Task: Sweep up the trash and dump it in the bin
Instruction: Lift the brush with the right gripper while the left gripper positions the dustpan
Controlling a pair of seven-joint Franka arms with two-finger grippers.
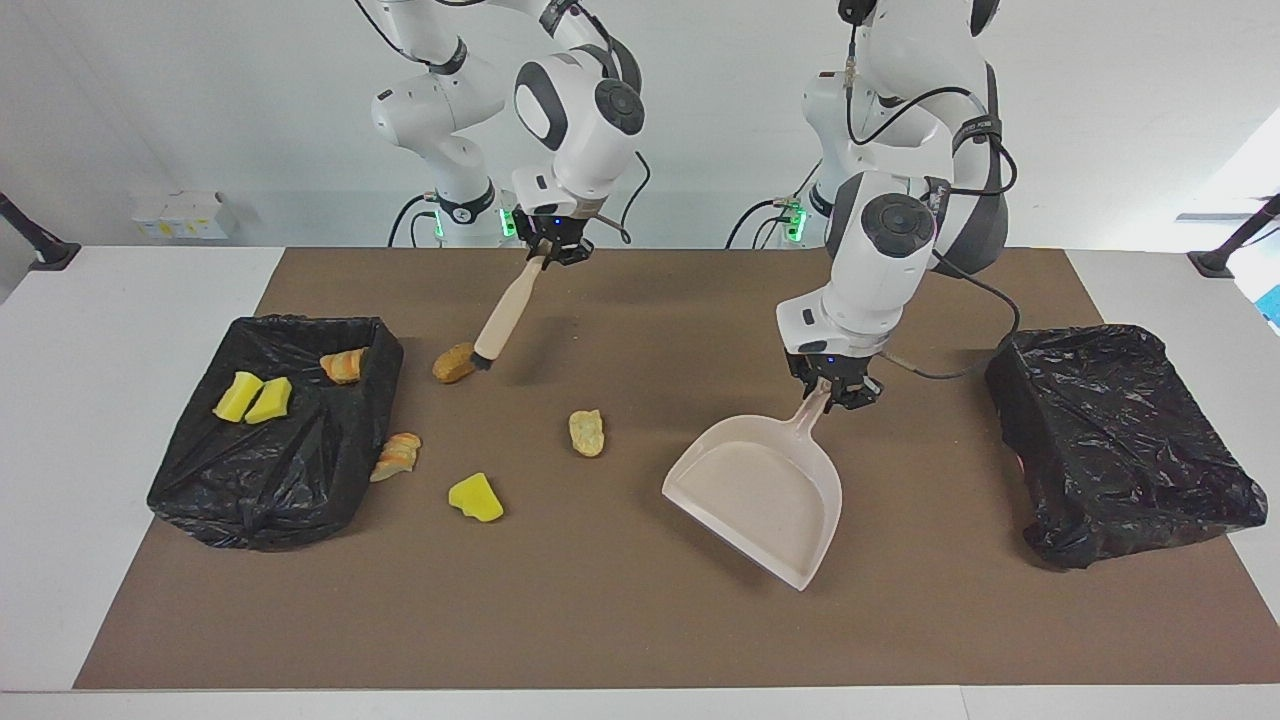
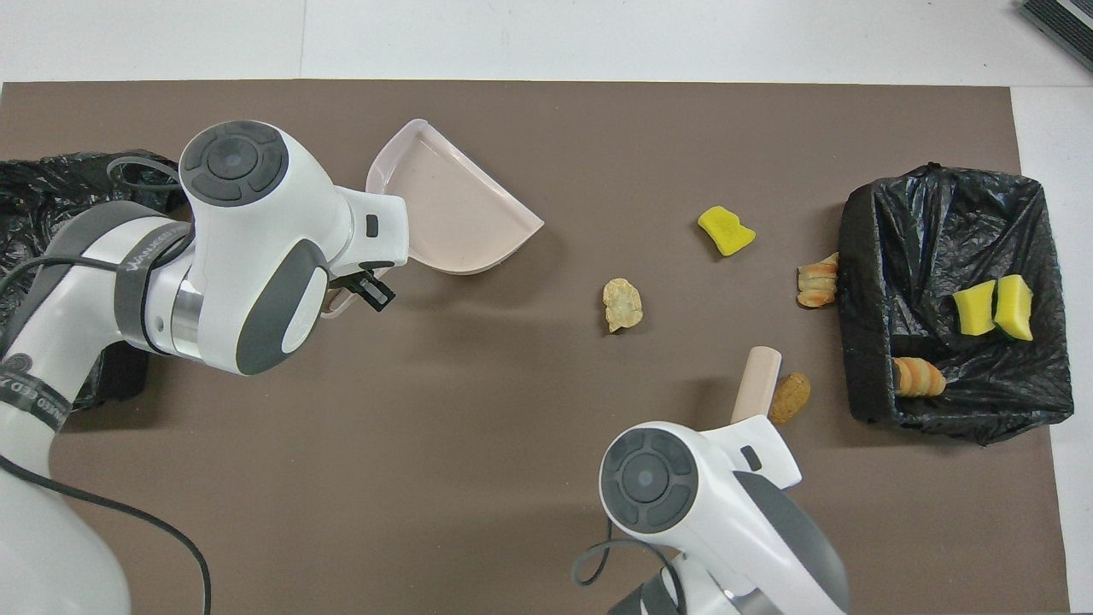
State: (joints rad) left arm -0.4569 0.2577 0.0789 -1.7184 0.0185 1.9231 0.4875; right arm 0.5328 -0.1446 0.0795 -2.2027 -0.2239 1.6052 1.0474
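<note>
The right tool [image 1: 545, 250] grips the brush [image 1: 500, 320], whose bristles hover near an orange lump [image 1: 454, 362]; the left tool [image 1: 832, 390] grips the dustpan [image 1: 765, 495], tilted.

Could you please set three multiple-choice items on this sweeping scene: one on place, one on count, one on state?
1. The brush tip is beside:
A. the orange-brown lump
B. the dustpan
C. the empty bin

2. Trash pieces inside the bin at the right arm's end:
A. one
B. three
C. five

3. The left end effector is:
A. open over the mat
B. shut on the dustpan handle
C. shut on the brush

Key: 1 A, the bristles hover near that lump; 2 B, two yellow wedges and one orange roll lie inside; 3 B, it clamps the handle.
</note>
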